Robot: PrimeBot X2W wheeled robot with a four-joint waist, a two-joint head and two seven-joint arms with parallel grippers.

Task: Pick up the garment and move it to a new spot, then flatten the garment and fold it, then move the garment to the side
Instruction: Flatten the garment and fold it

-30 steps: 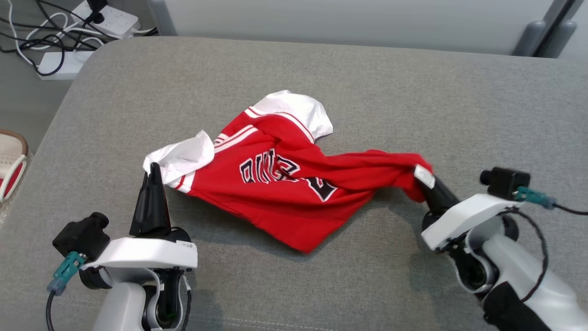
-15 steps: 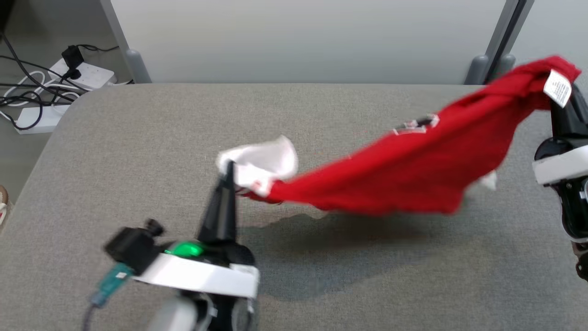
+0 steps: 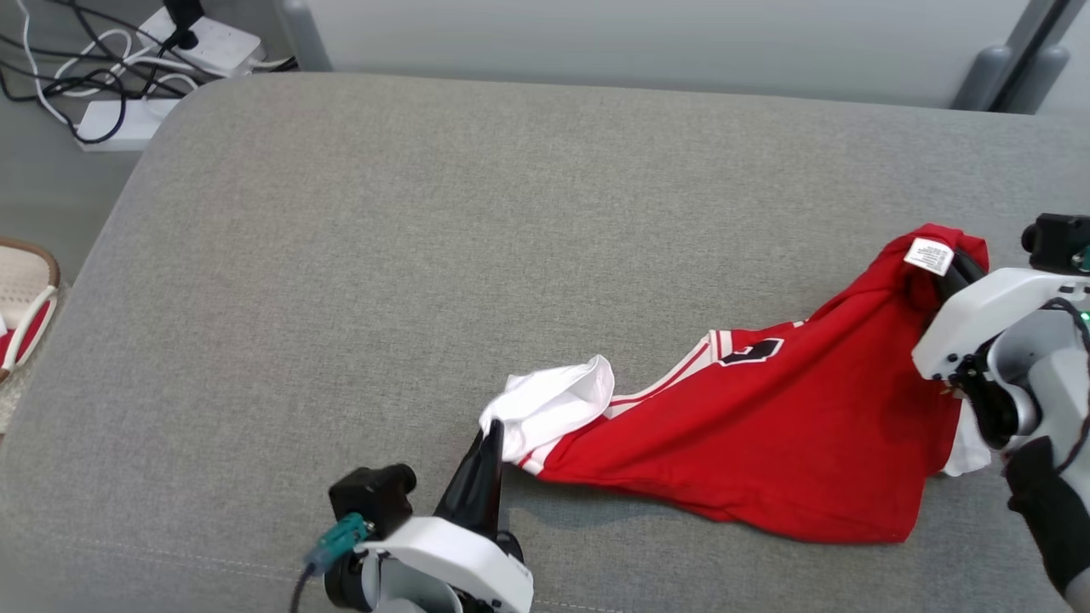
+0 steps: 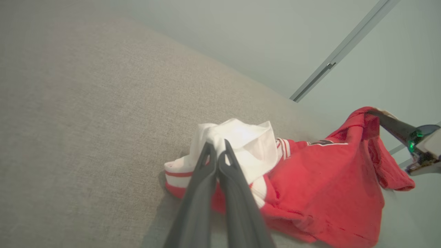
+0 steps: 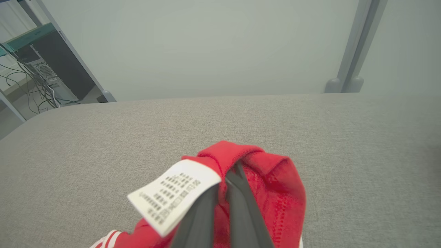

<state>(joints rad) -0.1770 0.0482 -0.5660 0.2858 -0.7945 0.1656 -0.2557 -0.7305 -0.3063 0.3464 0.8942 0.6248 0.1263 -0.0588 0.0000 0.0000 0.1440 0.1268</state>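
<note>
The garment (image 3: 766, 434) is a red jersey with white sleeves and dark lettering. It hangs stretched between both grippers over the right front of the grey cushion (image 3: 477, 238), its lower edge on the fabric. My left gripper (image 3: 492, 432) is shut on a white sleeve (image 4: 241, 144) at the jersey's left end. My right gripper (image 3: 958, 264) is shut on the red hem beside a white care label (image 3: 928, 254), raised at the far right. In the right wrist view the label (image 5: 174, 194) and red cloth (image 5: 268, 186) wrap the gripper (image 5: 230, 175).
Power strips and tangled cables (image 3: 128, 77) lie on the floor beyond the cushion's far left corner. A woven basket (image 3: 21, 294) sits off the left edge. Grey posts (image 3: 1013, 60) stand behind the far right.
Both arms swung the jersey up and to the right, then brought it back down; it now lies at the cushion's right front instead of the centre. The head camera moved as well.
</note>
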